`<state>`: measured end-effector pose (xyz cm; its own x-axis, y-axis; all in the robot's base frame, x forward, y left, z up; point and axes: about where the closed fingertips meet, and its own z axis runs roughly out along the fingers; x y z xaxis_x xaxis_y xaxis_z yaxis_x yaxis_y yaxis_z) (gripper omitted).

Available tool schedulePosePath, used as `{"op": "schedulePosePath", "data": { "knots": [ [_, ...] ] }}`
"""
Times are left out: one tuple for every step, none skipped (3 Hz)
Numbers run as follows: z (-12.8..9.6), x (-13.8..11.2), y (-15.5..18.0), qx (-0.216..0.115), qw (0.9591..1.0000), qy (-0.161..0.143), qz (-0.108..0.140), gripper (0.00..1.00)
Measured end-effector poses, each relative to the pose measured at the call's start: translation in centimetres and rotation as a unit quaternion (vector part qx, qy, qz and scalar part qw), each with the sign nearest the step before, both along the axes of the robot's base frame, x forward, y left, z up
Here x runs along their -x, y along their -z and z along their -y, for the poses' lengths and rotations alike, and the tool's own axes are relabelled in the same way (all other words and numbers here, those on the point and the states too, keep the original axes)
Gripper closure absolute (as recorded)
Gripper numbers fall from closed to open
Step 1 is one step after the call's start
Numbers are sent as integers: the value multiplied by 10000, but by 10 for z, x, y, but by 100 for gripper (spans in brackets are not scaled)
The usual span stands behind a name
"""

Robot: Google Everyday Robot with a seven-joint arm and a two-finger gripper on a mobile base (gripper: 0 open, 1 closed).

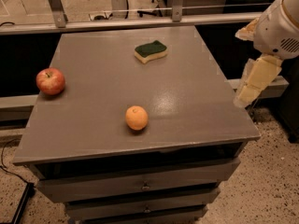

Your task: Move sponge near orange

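Camera view: your 1 arm (279, 28) stands off the right side of the grey cabinet top (93, 55), with the gripper (254, 83) hanging beyond the right edge, touching nothing and holding nothing that you can see. Whether the claw is spread or pressed together, you cannot tell from this angle.

The sponge (151, 51), green side up on its pale yellow base, lies flat toward the back of the top, a little right of centre. The orange (136, 117) sits toward the front edge, nearly in line with the sponge but well apart from it, with bare surface between the 2. A red apple (50, 81) rests alone at the left side, far from both.

Judged from how things lie, the task has not properly begun: the sponge is ungrasped and nowhere near the orange. What is left for you is all of it: bring the gripper over the top to the sponge, take hold, carry it forward and set it down just beside the orange without knocking the fruit, which looks ready to roll. Below the top, 3 drawers (145, 185) are shut and play no part.
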<state>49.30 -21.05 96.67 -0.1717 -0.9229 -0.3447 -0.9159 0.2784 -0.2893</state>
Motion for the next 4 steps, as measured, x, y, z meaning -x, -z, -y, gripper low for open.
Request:
{"op": "schedulePosePath", "data": {
  "knots": [
    [-16, -62, 14, -680, 9968, -282, 308, 0],
    [-35, -116, 29, -1381, 9876, -499, 555, 0],
    [-53, -153, 35, -2114, 9734, -592, 659, 0],
    [-54, -160, 36, -2280, 9696, -588, 659, 0]
  ]
}}
